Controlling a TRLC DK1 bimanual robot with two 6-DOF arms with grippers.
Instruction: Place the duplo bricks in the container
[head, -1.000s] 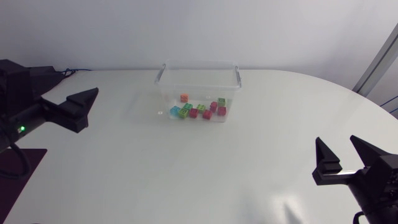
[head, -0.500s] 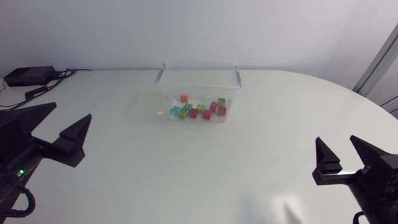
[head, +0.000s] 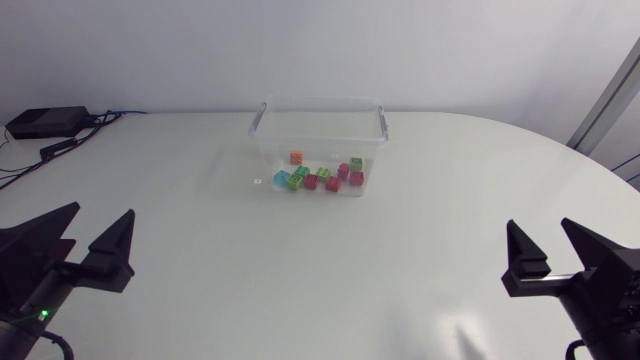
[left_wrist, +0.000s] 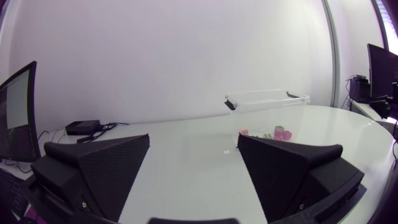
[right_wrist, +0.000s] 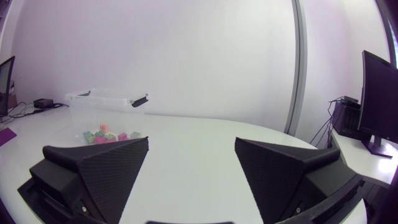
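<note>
Left end effector (head: 104, 210) and right end effector (head: 540, 224) both spread wide, gripping nothing. Container (head: 268, 140) well ahead, between the two, long axis crosswise. Duplo bricks (head: 320, 178) already sitting inside.

The container (head: 318, 104) is a clear plastic box with no lid on, standing upright at the far middle of the table (head: 300, 285), with a dark grip at each short end. The bricks (head: 322, 180) all lie inside on its floor, small blocks in red, green, blue and orange. Most are bunched in a loose row along the near wall, while the orange brick (head: 296, 157) sits alone just behind the row's left end.
</note>
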